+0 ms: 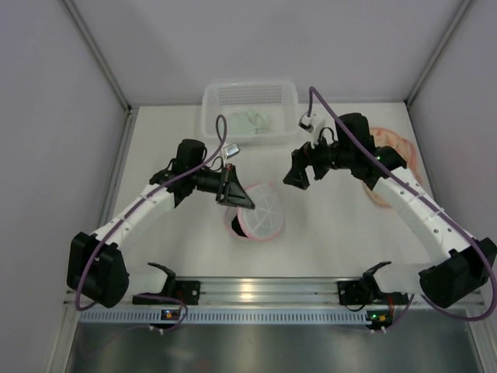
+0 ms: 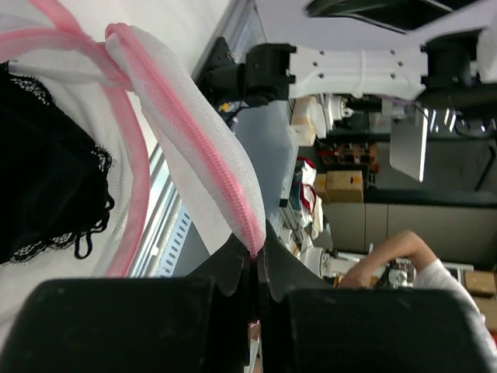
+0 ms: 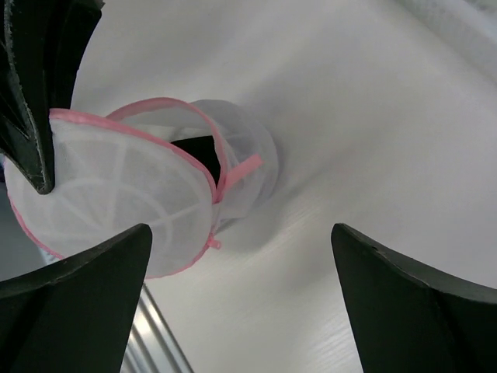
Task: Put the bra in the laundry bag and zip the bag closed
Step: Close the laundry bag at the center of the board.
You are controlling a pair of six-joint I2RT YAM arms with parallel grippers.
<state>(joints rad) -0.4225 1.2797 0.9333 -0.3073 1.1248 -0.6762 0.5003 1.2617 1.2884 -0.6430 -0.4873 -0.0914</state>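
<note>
A white mesh laundry bag (image 1: pixel 260 211) with pink zipper trim sits at the table's middle, its round lid lifted. My left gripper (image 1: pixel 235 192) is shut on the lid's pink zipper edge (image 2: pixel 241 203), holding it up. The black lace bra (image 2: pixel 43 171) lies inside the bag; it also shows dark through the opening in the right wrist view (image 3: pixel 200 149). My right gripper (image 1: pixel 297 178) is open and empty, hovering above the table to the right of the bag (image 3: pixel 147 202).
A clear plastic bin (image 1: pixel 248 109) with pale cloth stands at the back centre. A pinkish round item (image 1: pixel 394 155) lies at the right, partly under my right arm. A metal rail (image 1: pixel 256 291) runs along the near edge.
</note>
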